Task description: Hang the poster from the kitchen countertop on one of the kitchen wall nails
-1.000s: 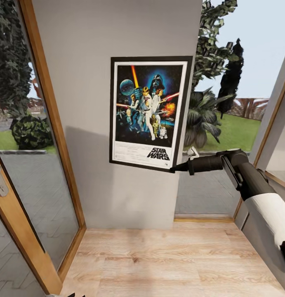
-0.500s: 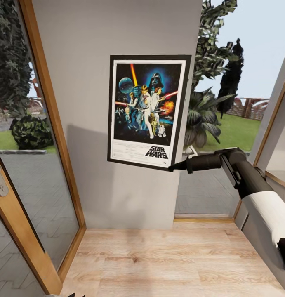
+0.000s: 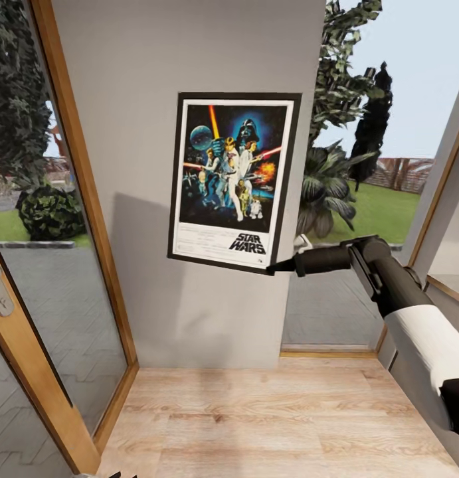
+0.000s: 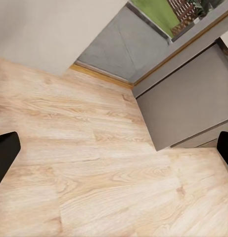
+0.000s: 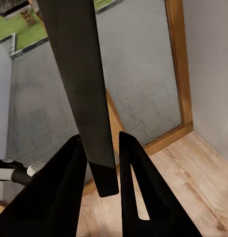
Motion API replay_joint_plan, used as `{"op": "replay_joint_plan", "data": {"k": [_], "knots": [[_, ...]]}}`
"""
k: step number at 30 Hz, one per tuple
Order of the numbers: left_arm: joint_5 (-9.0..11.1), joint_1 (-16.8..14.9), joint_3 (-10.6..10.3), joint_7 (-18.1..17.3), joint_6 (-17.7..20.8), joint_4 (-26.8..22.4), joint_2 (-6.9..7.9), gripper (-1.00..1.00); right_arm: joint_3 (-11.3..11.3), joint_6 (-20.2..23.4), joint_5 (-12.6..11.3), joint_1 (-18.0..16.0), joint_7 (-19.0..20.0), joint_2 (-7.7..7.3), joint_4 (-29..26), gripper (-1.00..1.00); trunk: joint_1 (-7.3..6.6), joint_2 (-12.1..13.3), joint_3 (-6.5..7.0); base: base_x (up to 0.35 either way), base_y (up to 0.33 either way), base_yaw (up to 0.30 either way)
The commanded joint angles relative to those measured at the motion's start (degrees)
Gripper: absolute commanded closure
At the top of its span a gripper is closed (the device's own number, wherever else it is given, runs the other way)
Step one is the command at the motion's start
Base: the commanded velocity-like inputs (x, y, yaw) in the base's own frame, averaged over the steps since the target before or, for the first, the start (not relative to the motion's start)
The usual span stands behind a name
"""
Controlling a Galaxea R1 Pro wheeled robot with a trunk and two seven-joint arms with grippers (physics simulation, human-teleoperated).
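The Star Wars poster (image 3: 232, 179) hangs upright in front of the pale-grey wall (image 3: 189, 53), slightly tilted. My right gripper (image 3: 272, 268) is shut on its lower right corner, with the arm reaching in from the right. In the right wrist view the black frame (image 5: 76, 74) runs edge-on between the two dark fingers (image 5: 64, 192) of that gripper (image 5: 101, 168). My left gripper (image 4: 114, 153) is open over the wooden floor (image 4: 94, 163), holding nothing. I cannot make out a nail on the wall. The kitchen countertop is out of view.
A glass door in a wooden frame (image 3: 70, 219) stands close on the left. Right of the wall panel is a window (image 3: 362, 172) onto a garden. A grey panel (image 3: 442, 166) slants in at the far right. Light wooden floor (image 3: 269, 418) lies below.
The poster and my right gripper have shifted a little to the left along the wall. The left gripper has not visibly changed.
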Motion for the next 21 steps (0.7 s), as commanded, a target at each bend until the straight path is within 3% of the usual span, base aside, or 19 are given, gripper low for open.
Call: {"op": "replay_joint_plan", "data": {"k": [1,7,9,14,21], "knots": [[0.6,0.0,-0.5,-0.1,-0.3,0.1,0.02,-1.0,0.2,0.7,-0.3,-0.1,0.1,0.06,-0.1,1.0,0.02,0.0,-0.03,0.0,0.0,0.0],[0.6,0.0,-0.5,-0.1,-0.3,0.1,0.02,-1.0,0.4,0.7,-0.3,-0.2,1.1,1.13,-0.1,1.0,0.02,0.0,-0.03,0.0,0.0,0.0],[0.6,0.0,-0.5,-0.1,-0.3,0.1,0.02,-1.0,1.5,0.7,-0.3,-0.3,1.4,1.44,-0.2,1.0,0.02,0.0,-0.03,0.0,0.0,0.0],[0.6,0.0,-0.5,-0.1,-0.3,0.1,0.02,-1.0,2.9,0.7,-0.2,-0.4,1.6,1.6,-0.3,1.0,0.02,0.0,-0.03,0.0,0.0,0.0],[0.6,0.0,-0.5,-0.1,-0.3,0.1,0.02,-1.0,3.1,0.6,-0.2,-0.4,1.6,1.45,-1.1,1.0,0.02,0.0,-0.03,0.0,0.0,0.0]]}}
